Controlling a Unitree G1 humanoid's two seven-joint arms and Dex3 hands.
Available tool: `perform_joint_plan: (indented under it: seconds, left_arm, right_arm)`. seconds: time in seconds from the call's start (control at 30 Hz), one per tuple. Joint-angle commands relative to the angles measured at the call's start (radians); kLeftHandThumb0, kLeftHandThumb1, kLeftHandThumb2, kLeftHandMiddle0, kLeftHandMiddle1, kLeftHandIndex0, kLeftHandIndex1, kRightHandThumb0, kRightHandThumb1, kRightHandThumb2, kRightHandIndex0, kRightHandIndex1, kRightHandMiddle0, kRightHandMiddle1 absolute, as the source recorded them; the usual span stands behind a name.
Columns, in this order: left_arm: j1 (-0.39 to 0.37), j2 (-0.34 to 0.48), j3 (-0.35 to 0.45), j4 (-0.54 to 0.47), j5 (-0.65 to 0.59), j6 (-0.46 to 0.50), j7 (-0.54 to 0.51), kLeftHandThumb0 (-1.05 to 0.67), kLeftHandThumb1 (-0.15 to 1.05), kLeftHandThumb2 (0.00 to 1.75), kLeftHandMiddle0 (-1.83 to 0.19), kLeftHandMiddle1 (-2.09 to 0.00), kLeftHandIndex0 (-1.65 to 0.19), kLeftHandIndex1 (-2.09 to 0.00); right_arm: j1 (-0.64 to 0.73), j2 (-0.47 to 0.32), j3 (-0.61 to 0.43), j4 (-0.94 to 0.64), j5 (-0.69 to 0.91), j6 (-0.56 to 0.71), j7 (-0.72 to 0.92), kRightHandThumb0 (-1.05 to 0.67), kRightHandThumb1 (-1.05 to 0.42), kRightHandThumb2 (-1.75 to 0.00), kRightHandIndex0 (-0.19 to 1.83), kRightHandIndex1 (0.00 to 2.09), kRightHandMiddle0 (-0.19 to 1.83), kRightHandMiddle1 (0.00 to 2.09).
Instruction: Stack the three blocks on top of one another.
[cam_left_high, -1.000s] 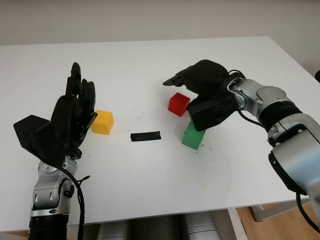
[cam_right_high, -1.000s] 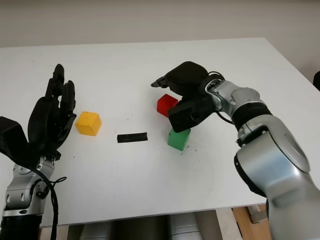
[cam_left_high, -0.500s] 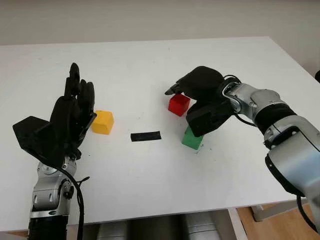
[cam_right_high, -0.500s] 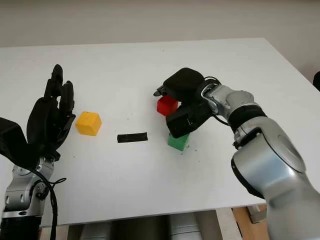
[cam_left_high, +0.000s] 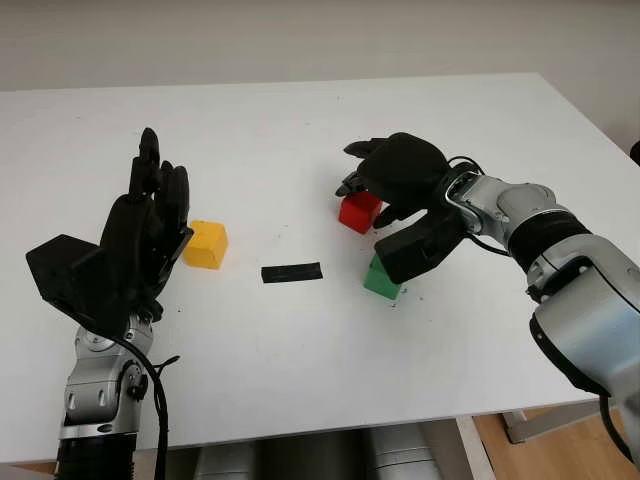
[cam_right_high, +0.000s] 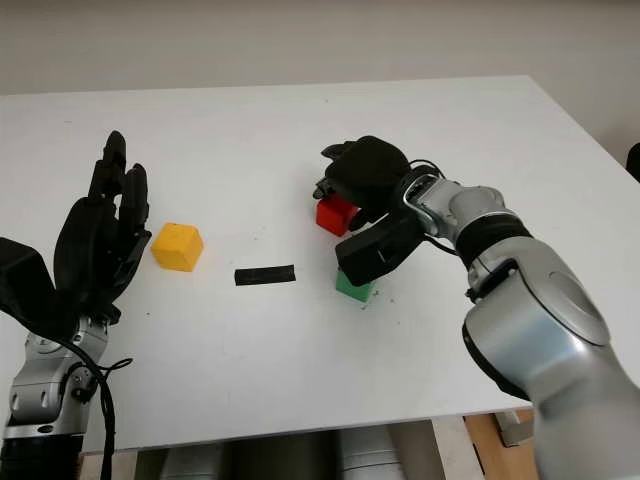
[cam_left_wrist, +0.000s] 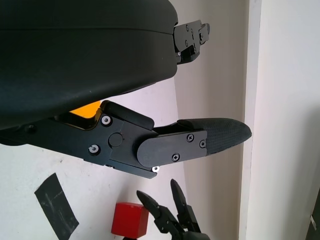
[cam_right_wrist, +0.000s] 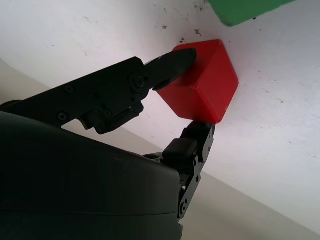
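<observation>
Head views: the right hand (cam_left_high: 385, 185) covers the far side of the small red cube-shaped block (cam_left_high: 357, 212) on the white table (cam_left_high: 300, 340). The arm's black shell hides most of the green cube-shaped block (cam_left_high: 380, 280) just beside it. The yellow cube-shaped block (cam_left_high: 205, 244) sits well apart, near the raised, open left hand (cam_left_high: 145, 225). A black tape strip (cam_left_high: 291, 272) lies between.

Left wrist view: the yellow block is mostly hidden behind the hand's shell.

Right wrist view: two fingertips (cam_right_wrist: 175, 62) pinch opposite faces of the red block; the green block is cut off at the edge.
</observation>
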Motion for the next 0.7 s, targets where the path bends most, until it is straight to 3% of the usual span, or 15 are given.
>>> perform_joint_plan:
  seconds: [0.0,0.13,0.43,0.67]
  left_arm:
    - [0.007,-0.001,-0.002,-0.015,0.003,-0.015,-0.002,-0.68,1.05,0.56,0.19,-0.04,0.19,-0.05]
    - [0.006,0.000,-0.004,-0.011,0.005,-0.021,-0.005,-0.68,1.05,0.56,0.19,-0.04,0.19,-0.05]
    - [0.002,0.000,-0.006,-0.007,0.008,-0.021,-0.002,-0.69,1.05,0.56,0.19,-0.02,0.19,-0.05]
    - [-0.005,-0.002,-0.004,-0.010,0.002,-0.010,0.001,-0.69,1.05,0.56,0.19,-0.03,0.19,-0.04]
  right_arm:
    - [0.002,-0.007,0.003,0.010,-0.002,0.006,-0.010,-0.36,-0.91,-0.06,0.37,0.06,0.89,0.37]
    - [-0.002,-0.012,0.004,0.009,-0.008,0.010,-0.049,-0.37,-0.91,-0.05,0.42,0.06,0.73,0.71]
    - [-0.014,-0.025,-0.054,0.013,0.058,-0.013,-0.034,-0.37,-0.90,-0.05,0.42,0.05,0.60,0.99]
    - [-0.028,-0.025,-0.176,-0.016,0.199,-0.074,0.072,-0.37,-0.91,-0.06,0.39,0.04,0.55,1.10]
